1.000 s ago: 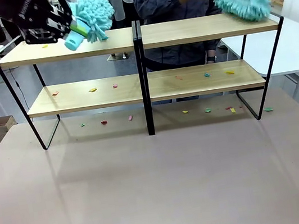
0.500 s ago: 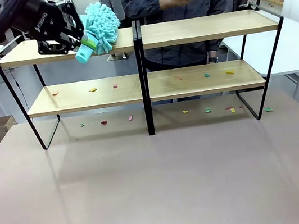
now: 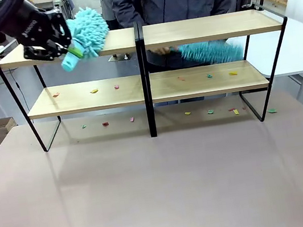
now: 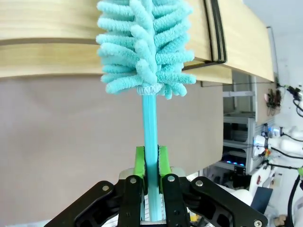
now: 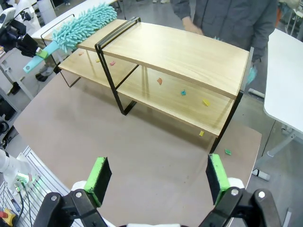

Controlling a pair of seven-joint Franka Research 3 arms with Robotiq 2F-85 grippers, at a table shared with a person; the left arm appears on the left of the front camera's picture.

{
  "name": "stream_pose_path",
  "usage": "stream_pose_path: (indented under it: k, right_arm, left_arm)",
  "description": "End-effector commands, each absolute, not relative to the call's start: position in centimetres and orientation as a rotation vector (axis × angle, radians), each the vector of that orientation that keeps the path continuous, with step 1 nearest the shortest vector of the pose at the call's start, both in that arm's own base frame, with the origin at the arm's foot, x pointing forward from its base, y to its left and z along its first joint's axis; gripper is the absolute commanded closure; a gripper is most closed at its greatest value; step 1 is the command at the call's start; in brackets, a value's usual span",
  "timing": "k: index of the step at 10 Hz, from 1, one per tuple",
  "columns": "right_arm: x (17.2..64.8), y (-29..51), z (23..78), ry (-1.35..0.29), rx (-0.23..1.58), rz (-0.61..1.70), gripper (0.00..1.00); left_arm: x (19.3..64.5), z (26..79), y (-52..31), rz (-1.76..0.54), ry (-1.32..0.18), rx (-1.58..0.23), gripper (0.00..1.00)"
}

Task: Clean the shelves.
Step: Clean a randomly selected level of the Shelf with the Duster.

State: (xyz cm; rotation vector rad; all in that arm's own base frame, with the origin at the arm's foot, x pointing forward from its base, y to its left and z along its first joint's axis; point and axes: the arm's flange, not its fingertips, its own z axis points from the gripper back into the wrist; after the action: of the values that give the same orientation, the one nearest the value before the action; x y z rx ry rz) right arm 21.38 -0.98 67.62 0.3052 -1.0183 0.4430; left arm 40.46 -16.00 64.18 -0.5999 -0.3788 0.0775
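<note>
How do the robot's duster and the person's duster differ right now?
The robot's duster sits over the shelves' top left board, clamped in the left gripper's jaws; the person's duster is behind the right-hand tiers. The robot's tilts handle-down; the person's lies about level. Both are fluffy turquoise.

Matt light-wood shelves (image 3: 196,30) on black metal tubing; fluffy cloth duster (image 3: 88,32).
</note>
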Motion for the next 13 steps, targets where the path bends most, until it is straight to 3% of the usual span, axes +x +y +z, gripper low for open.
stream_pose_path:
  k: [1, 3, 8, 10, 13]
  right_arm:
    - [21.3, -1.0, 67.5, -1.018, 0.309, 0.444, 0.0]
    - [21.3, -1.0, 67.5, -1.018, 0.309, 0.444, 0.0]
    - [21.3, -1.0, 67.5, -1.018, 0.309, 0.444, 0.0]
    - [21.3, -1.0, 67.5, -1.018, 0.309, 0.444, 0.0]
    - [21.3, -1.0, 67.5, -1.018, 0.309, 0.444, 0.0]
  left_arm:
    - [40.1, 65.3, -14.2, 0.156, -0.395, -0.508, 1.0]
    - [40.8, 64.7, -11.6, 0.193, -0.365, -0.431, 1.0]
    - [39.9, 67.4, -5.2, 0.225, -0.481, -0.274, 1.0]
    - [39.6, 67.3, -2.7, 0.263, -0.405, -0.18, 1.0]
    - [39.4, 67.0, -1.4, 0.232, -0.394, -0.196, 1.0]
